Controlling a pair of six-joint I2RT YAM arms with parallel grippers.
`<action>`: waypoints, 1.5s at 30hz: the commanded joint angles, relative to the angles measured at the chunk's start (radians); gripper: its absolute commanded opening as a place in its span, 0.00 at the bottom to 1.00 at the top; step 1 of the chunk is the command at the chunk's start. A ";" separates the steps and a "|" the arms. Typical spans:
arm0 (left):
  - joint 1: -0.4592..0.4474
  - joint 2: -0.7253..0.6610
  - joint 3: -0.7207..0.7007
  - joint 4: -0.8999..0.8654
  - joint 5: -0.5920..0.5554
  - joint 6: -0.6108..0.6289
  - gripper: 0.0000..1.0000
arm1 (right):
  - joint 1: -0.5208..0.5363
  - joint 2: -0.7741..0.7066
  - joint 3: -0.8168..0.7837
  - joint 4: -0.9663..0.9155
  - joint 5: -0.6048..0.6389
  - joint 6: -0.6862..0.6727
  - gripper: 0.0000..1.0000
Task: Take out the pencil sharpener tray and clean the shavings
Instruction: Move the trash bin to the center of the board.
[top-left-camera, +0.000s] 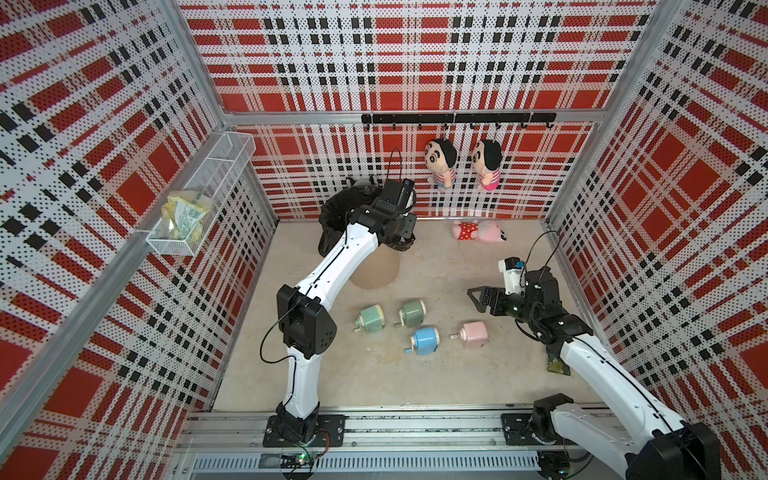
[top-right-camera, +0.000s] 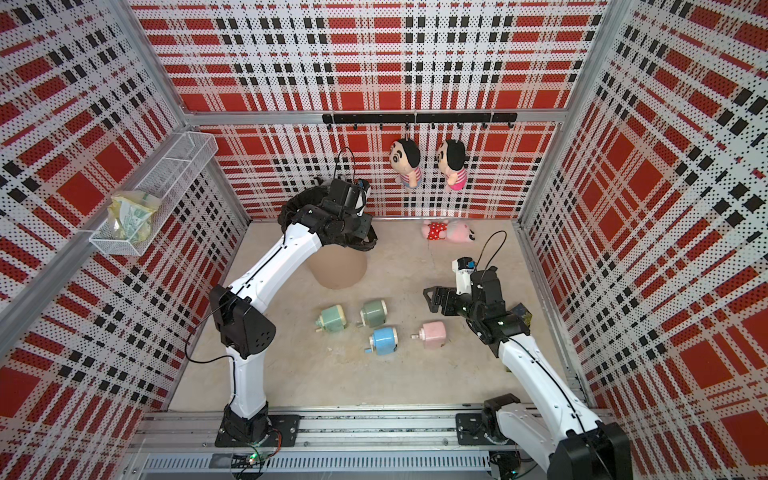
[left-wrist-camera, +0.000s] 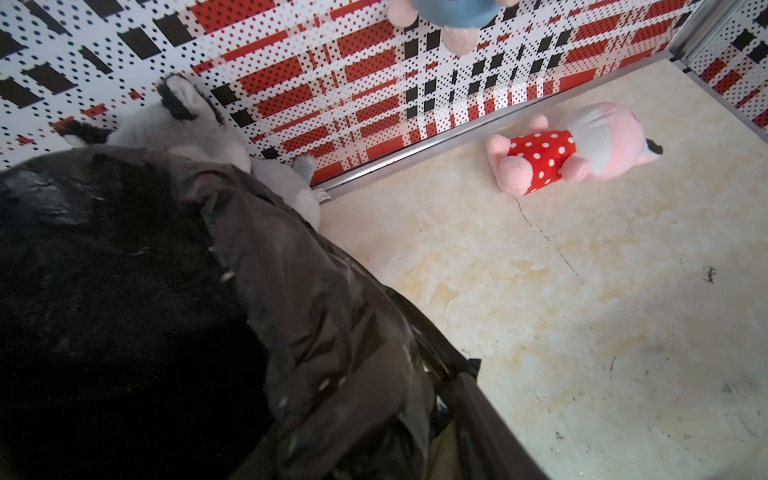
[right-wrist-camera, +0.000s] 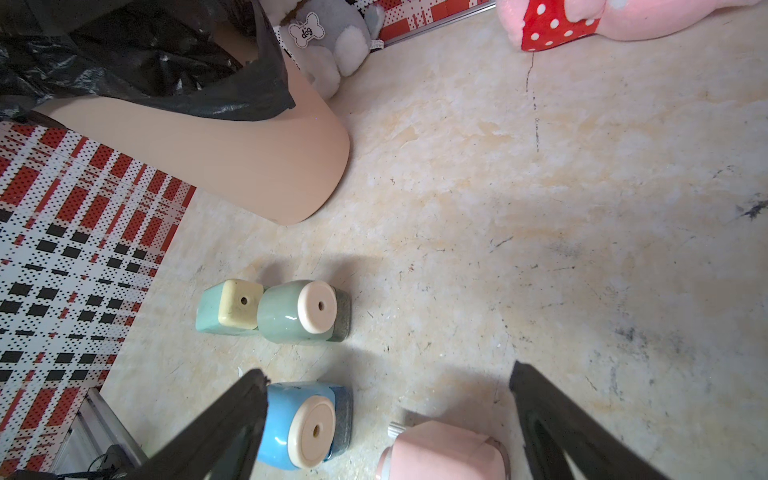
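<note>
Nearest the arm bases, the right gripper (right-wrist-camera: 386, 370) hangs low over the counter (top-left-camera: 415, 374) with its jaws spread wide and nothing between them. Just beneath it lie the pink pencil sharpener (right-wrist-camera: 444, 453) and the blue pencil sharpener (right-wrist-camera: 299, 428). A little further out, the sage-green pencil sharpener (right-wrist-camera: 291, 311) and the mint pencil sharpener (right-wrist-camera: 220, 307) sit side by side with a gap between them.

All four look like small, hollow plastic bodies with glossy, rounded shells, so they are probably light, stiff and slippery. A pull on a tray would likely drag the whole sharpener across the counter unless the body is pinned. The blue and sage ones show a grey, speckled strip along one side of the body, which is probably the shavings tray, not yet drawn out. The best hold would be a pinch on that strip's exposed edge, with the flat sides of the body braced rather than the curved top or the thin crank. A drawn tray should stay level, since loose shavings spill easily.

Further back stands the beige bin (top-left-camera: 374, 272) with its black liner (left-wrist-camera: 291, 291). The left gripper (top-left-camera: 403, 235) is at its rim; whether it holds anything cannot be told.
</note>
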 joint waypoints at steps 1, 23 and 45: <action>-0.027 0.006 0.060 -0.013 0.048 0.004 0.18 | 0.009 0.004 -0.012 0.005 0.009 -0.006 0.94; -0.296 0.085 0.038 0.252 -0.017 0.058 0.10 | 0.012 -0.157 -0.034 -0.080 0.039 0.001 0.94; -0.345 0.111 0.010 0.425 0.000 0.047 0.12 | 0.011 -0.212 -0.032 -0.113 0.048 0.013 0.95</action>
